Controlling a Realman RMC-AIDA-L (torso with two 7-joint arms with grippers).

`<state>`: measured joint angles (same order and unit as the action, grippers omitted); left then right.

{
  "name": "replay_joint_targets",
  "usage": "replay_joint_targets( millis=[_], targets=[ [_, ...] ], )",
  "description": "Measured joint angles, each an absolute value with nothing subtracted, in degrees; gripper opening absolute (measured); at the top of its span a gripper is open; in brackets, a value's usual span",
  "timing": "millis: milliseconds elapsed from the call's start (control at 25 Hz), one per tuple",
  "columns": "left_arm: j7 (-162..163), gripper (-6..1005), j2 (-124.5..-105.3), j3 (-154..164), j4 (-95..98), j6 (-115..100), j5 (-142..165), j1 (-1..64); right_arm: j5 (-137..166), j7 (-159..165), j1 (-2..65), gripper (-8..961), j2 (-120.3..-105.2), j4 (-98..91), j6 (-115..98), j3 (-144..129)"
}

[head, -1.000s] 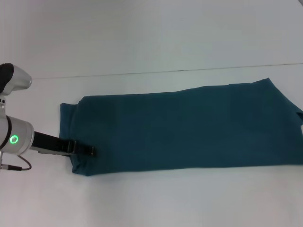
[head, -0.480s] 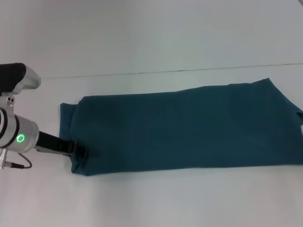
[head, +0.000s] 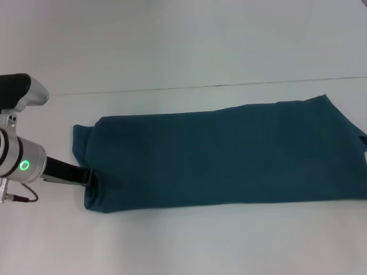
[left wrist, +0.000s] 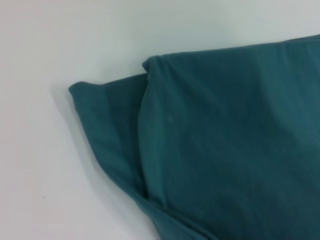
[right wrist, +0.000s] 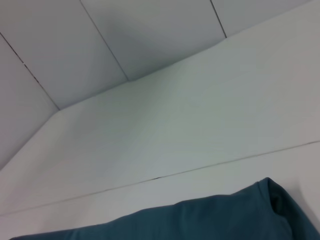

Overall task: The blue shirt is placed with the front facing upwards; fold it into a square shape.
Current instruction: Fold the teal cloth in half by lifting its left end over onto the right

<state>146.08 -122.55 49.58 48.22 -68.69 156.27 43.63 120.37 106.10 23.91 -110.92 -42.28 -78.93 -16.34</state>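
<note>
Where shirt edge hides it, left end effector [head: 87,176], blue shirt [head: 223,157] cropped right

no readable text anywhere; blue shirt [head: 218,154] shows plain teal fabric only, no lettering or label visible

your blue shirt [head: 223,154] lies folded lengthwise across the bench [head: 183,240], running left to right; your left tool [head: 86,176] sits at its near-left corner.
</note>
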Motion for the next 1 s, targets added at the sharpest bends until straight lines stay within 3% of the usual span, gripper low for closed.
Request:
replay_joint_targets(
  millis=[120,320,1000],
  targets=[
    [146.08,166,-122.53,49.58,48.20,-68.62,156.27,43.63,120.03,106.03,23.86,824,-110.92,-42.27,-78.93,-16.34],
    [146.08,8,-122.46,49.57,48.17,-68.55,156.27,43.54,119.97,106.01,23.75,821,-110.96,-42.27,-78.76,-16.34],
    [144.53,13,-120.33,46.27,49.92,-69.77,156.04,42.27,119.97,105.59,23.74,810,-112.05,-41.81,-78.54,-16.40]
  ],
)
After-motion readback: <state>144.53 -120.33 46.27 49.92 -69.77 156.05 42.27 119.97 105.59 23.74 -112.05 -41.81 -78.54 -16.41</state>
